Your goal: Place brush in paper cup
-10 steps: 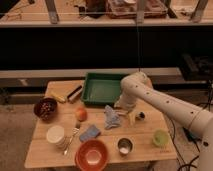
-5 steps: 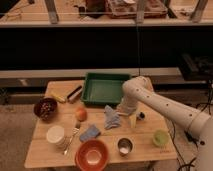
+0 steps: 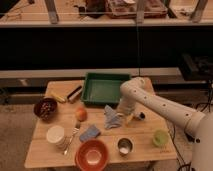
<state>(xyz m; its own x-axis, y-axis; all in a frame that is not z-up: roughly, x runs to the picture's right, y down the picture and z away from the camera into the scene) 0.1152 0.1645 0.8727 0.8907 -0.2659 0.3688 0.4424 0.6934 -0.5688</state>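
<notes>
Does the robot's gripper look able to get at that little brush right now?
Probably yes. The gripper hangs right beside the brush, which lies uncovered on the table. The crumpled cloth lies close by, but not over the brush.

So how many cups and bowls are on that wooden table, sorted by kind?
Cups: 3 (cream-white paper cup, small shiny metal cup, light green cup)
Bowls: 2 (orange bowl, dark bowl holding something reddish)
Total: 5
The robot's gripper is beside the crumpled blue-grey cloth, in front of the green tray.
</notes>
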